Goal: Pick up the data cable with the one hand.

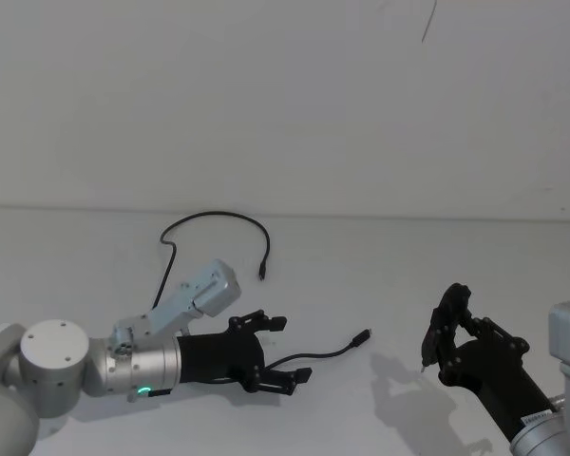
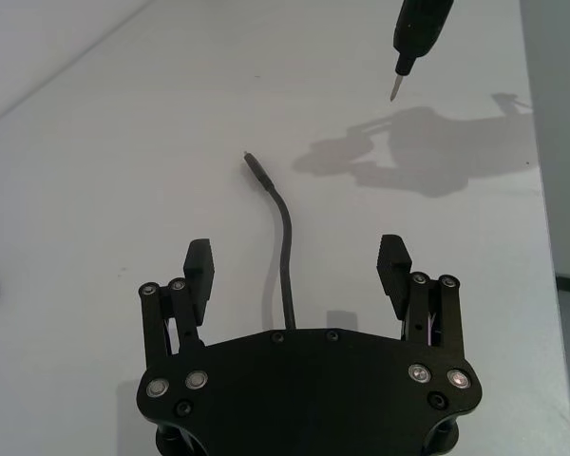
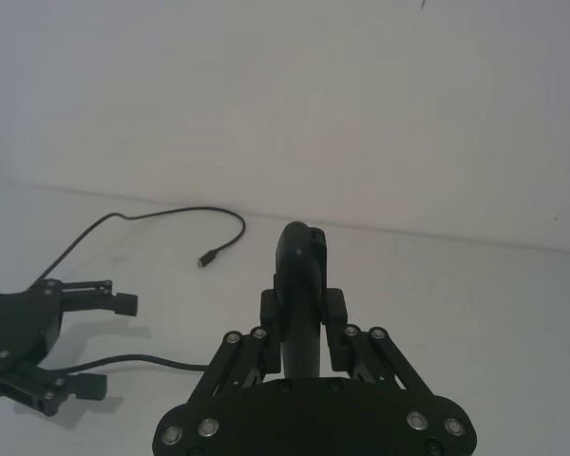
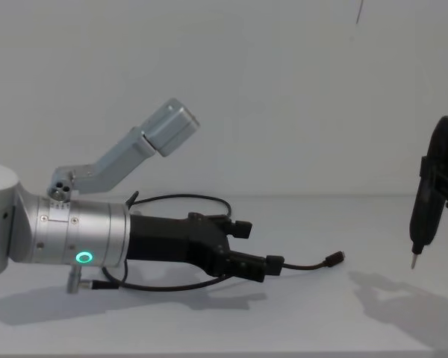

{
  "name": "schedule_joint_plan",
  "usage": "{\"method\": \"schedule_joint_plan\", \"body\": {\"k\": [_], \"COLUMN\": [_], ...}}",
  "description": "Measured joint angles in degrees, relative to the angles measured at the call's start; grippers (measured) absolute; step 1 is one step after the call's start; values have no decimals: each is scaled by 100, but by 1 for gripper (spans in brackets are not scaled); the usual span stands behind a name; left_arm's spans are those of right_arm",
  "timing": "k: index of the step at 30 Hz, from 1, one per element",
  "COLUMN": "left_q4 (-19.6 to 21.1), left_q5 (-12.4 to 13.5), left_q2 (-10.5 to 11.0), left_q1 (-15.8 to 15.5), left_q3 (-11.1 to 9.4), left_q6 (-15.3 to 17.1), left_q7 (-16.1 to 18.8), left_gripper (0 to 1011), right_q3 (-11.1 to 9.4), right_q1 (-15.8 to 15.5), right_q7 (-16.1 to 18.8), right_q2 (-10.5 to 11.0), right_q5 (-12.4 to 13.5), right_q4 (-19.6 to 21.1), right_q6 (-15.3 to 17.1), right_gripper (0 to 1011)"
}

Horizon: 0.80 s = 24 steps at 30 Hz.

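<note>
My left fingers (image 2: 198, 268), spread wide, straddle the data cable (image 2: 285, 237) on the bench (image 2: 123, 142); my right fingers (image 3: 335, 307) clamp the pen tool (image 3: 299, 285).

Left arm (image 1: 142, 366): silver cylindrical links, green ring light (image 4: 83, 258), pale grey angled bracket (image 4: 168, 127). Left gripper (image 1: 287, 350): black, angular, two-fingered, silver screws (image 2: 195, 380) at pivots. Right gripper (image 3: 303, 309): same black linkage.

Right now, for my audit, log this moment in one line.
left gripper: open, astride data cable on table | right gripper: shut on pen-shaped tool, idle
</note>
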<state>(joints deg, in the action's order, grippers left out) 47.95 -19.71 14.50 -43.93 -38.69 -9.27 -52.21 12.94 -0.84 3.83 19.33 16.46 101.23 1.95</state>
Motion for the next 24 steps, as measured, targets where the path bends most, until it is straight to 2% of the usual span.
{"method": "schedule_joint_plan", "body": {"k": [12, 24], "left_q4": [-678, -1120], "left_q5": [-36, -18], "left_q2": [-300, -500], "left_q1": [-232, -412], "left_q3": [37, 75], "left_q6": [-142, -158], "left_q7": [-64, -79], "left_gripper": [1001, 1001], "right_q3": [0, 0], "right_q1": [0, 0], "right_q7": [0, 0], "right_q2": [0, 0], "right_q5": [0, 0], "right_q4": [0, 0], "right_q6": [0, 0], "right_gripper": [269, 269]}}
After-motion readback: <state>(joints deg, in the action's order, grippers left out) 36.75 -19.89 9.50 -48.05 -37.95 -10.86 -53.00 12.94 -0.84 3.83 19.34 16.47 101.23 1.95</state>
